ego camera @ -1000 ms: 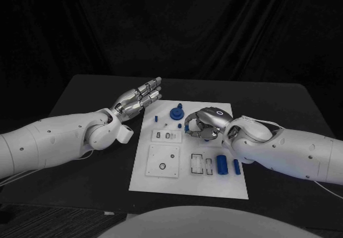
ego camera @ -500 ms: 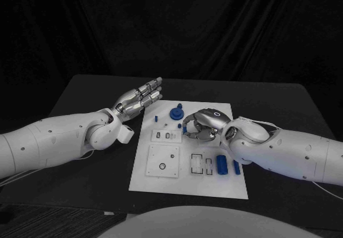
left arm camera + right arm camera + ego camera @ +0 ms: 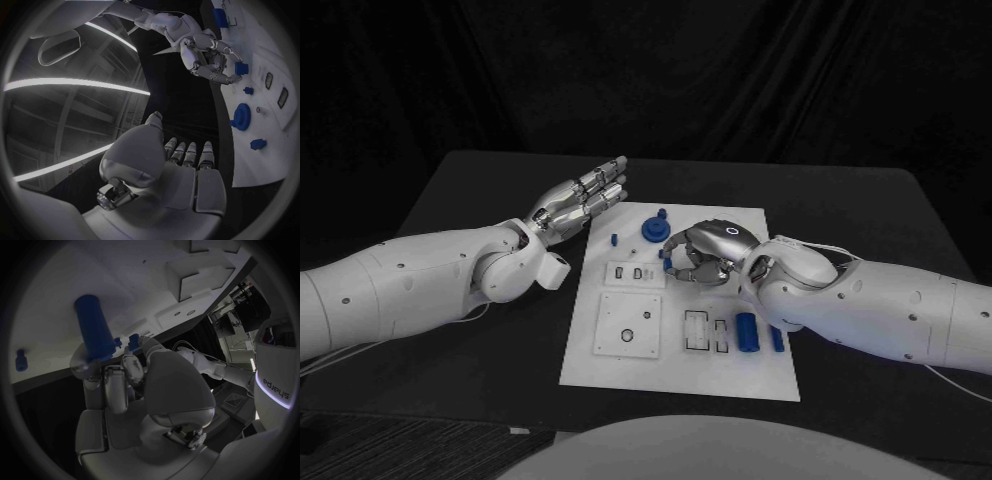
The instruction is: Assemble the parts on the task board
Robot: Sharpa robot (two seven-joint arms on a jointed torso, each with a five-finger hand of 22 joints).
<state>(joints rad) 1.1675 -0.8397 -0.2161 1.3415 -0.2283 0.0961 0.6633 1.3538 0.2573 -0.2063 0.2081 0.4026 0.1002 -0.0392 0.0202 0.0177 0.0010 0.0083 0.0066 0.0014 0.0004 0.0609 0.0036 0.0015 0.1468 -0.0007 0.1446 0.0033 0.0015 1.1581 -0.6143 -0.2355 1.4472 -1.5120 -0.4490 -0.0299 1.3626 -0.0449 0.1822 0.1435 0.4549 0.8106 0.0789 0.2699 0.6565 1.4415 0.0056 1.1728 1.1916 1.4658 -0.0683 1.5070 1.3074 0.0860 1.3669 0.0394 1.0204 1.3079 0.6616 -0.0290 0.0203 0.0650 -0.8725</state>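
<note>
Peg (image 3: 94, 327) stands clamped in the right hand (image 3: 708, 252), long axis pointing down past the fingers, low over the board (image 3: 678, 370) near the gear (image 3: 655, 230). Left hand (image 3: 581, 195) hovers beside the board, fingers straight and together, holding nothing.

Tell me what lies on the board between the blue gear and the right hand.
Head view: a small blue part lies on the white task board between the round blue gear and the silver right hand, which pinches another small blue part.

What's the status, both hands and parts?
Left hand open, off board. Right hand holds a blue part over the task board. Nothing in the way.
</note>
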